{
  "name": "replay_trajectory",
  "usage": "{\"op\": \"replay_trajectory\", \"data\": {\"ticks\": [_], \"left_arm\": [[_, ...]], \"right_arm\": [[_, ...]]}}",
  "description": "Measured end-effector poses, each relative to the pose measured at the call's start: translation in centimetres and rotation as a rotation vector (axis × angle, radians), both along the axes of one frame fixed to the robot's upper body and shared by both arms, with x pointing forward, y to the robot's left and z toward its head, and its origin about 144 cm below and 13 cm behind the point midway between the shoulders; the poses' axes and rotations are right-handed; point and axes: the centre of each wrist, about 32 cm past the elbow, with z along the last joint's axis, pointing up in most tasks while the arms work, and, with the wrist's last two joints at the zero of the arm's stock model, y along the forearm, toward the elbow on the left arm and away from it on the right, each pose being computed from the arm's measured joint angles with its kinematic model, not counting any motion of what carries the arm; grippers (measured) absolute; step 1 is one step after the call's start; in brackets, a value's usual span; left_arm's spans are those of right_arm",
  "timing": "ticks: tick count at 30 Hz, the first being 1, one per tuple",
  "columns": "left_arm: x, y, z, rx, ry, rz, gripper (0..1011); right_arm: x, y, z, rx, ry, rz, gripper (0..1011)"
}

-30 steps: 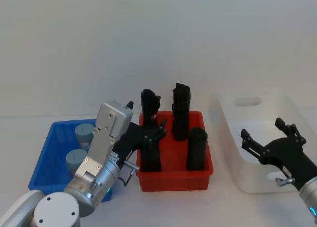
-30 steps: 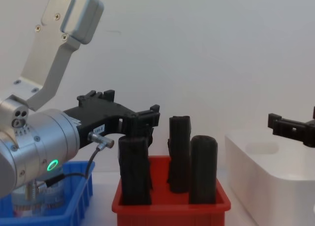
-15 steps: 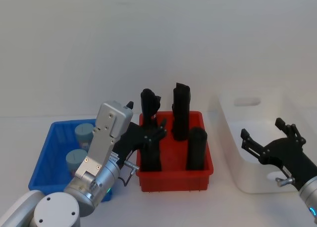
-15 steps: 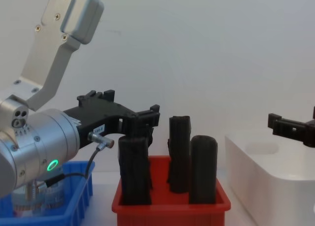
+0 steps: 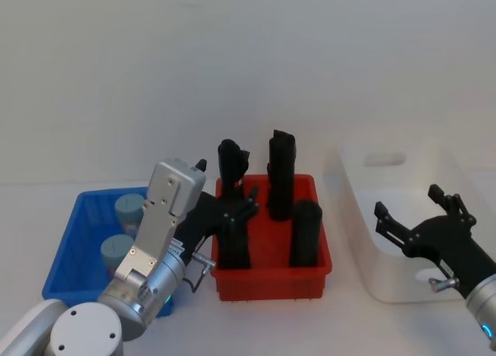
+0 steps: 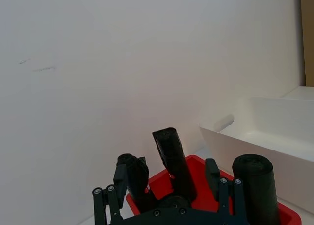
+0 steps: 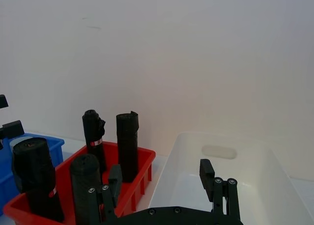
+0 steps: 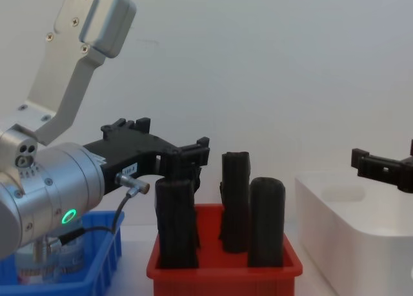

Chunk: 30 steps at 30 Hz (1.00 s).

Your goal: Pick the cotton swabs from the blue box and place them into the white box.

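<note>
Three bins stand in a row on the bench (image 5: 333, 325): the blue box (image 5: 74, 240) at the left, a red bin (image 5: 271, 282) in the middle and the white box (image 5: 387, 278) at the right. Two cotton swabs tubs stand upright in the blue box with their lids up, one toward its back (image 5: 129, 208) and one nearer the front (image 5: 117, 250), both on the side closest to the red bin. The red bin holds four black rolls, all standing: two at the back (image 5: 231, 160) (image 5: 281, 174) and two at the front (image 5: 232, 243) (image 5: 307, 232). The left end effector (image 5: 242, 203) hovers over the red bin's front-left roll, past the blue box's right rim, with its fingers apart and nothing between them. Its arm crosses the blue box's right side and hides the near right corner. The right end effector (image 5: 405, 200) hangs above the near part of the white box, fingers spread apart and holding nothing. The blue box's right rim sits across a strip of bare bench from the red bin's left wall. A strip of bare bench separates the red bin from the white box, and open bench runs in front of all three bins. A plain pale wall (image 5: 248, 77) stands behind the bins.
</note>
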Motion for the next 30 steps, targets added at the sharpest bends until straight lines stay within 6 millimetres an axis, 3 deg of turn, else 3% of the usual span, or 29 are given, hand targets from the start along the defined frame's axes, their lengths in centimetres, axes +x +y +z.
{"op": "replay_trajectory", "data": {"ticks": [10, 30], "left_arm": [[0.0, 0.0, 0.0, 0.000, 0.000, 0.000, 1004], [0.0, 0.0, 0.0, 0.000, 0.000, 0.000, 1004]], "right_arm": [[0.6, -0.3, 0.1, -0.008, 0.003, 0.041, 1002], [2.9, -3.4, 1.5, -0.055, 0.092, 0.297, 1002]]}}
